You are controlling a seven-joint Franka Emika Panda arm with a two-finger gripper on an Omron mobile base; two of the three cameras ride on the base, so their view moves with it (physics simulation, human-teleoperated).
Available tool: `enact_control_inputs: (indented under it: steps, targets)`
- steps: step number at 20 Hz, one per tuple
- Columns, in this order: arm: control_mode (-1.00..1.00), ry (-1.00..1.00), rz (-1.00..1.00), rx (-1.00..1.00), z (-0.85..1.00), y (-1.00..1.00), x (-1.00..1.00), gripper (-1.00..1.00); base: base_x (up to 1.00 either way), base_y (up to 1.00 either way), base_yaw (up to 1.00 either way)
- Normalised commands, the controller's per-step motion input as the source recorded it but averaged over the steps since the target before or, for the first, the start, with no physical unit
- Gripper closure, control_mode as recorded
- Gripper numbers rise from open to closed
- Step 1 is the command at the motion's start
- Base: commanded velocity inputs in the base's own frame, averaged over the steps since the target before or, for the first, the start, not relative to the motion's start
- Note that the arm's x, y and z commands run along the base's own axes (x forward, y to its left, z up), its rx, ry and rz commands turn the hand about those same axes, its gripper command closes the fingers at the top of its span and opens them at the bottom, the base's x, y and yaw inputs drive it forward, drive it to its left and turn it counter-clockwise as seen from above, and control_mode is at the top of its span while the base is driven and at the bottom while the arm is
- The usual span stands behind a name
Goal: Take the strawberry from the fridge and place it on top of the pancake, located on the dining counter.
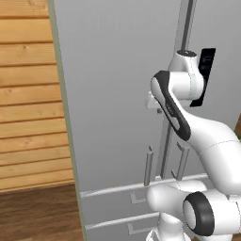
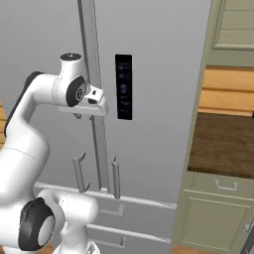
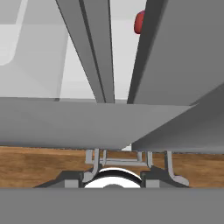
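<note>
I have the arm up against the fridge, its wrist close to the seam between the two doors, with the gripper pointing down in front of that seam above the bar handles; whether its fingers are apart or together I cannot tell, since the base views show only the hand's outer shell and the hand view hides the tips. Through the hand view I see a narrow gap between the doors and, high in it, a bit of red that I take for the strawberry, inside on a pale shelf. My worry is the gap: it looks too slim for the hand; pushing in now could jam the wrist against a door edge; a poor hold on a handle could slip off.
</note>
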Motion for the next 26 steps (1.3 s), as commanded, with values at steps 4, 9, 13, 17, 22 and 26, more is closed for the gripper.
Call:
enact_control_inputs:
  steps: [4,9,13,17,22,26]
  targets:
    - [1.00,0.00,0.00,0.00,0.00,0.00,0.00,-1.00,-0.08,-0.06,-0.03]
    - [1.00,0.00,0.00,0.00,0.00,0.00,0.00,-1.00,-0.21,-0.23,-0.07]
    - [1.00,0.00,0.00,0.00,0.00,0.00,0.00,-1.00,-0.19,-0.28,-0.11]
    - [1.00,0.00,0.00,0.00,0.00,0.00,0.00,-1.00,0.00,-0.44,-0.02]
    - [1.00,0.00,0.00,0.00,0.00,0.00,0.00,-1.00,-0.01,0.04,0.00]
    - [1.00,0.00,0.00,0.00,0.00,0.00,0.00,-1.00,-0.31,0.12,0.00]
